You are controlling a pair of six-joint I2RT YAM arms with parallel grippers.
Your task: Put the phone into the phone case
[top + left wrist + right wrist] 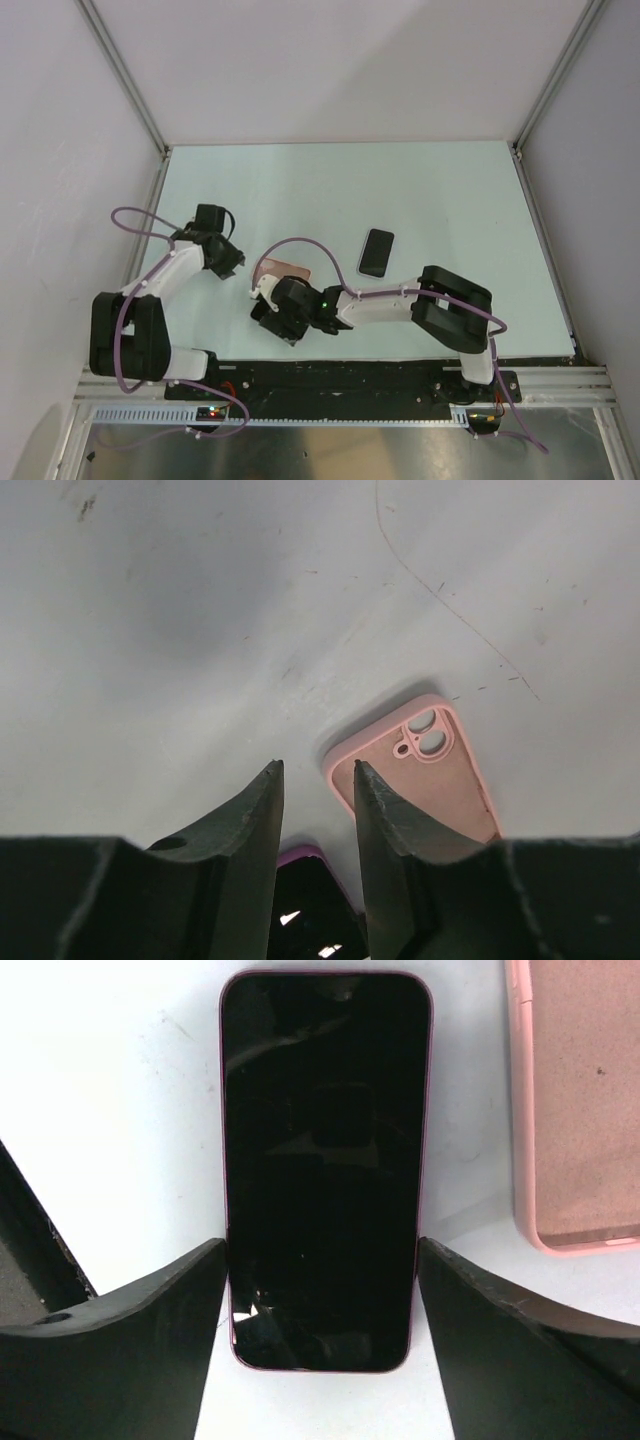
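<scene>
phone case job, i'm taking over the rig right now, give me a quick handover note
Left hand: open and empty, close to the camera-cutout end of the phone case.
Right hand: fingers either side of the pink-edged phone at its near end. Can't tell whether they are gripping it.
Things: the pink-edged phone lies flat on the table, screen up, beside the case. The case lies open side up and empty. A separate black phone lies apart, further right in the top view.
Done: nothing is in the case.
Left: grip the phone, lift it and seat it in the case.
</scene>
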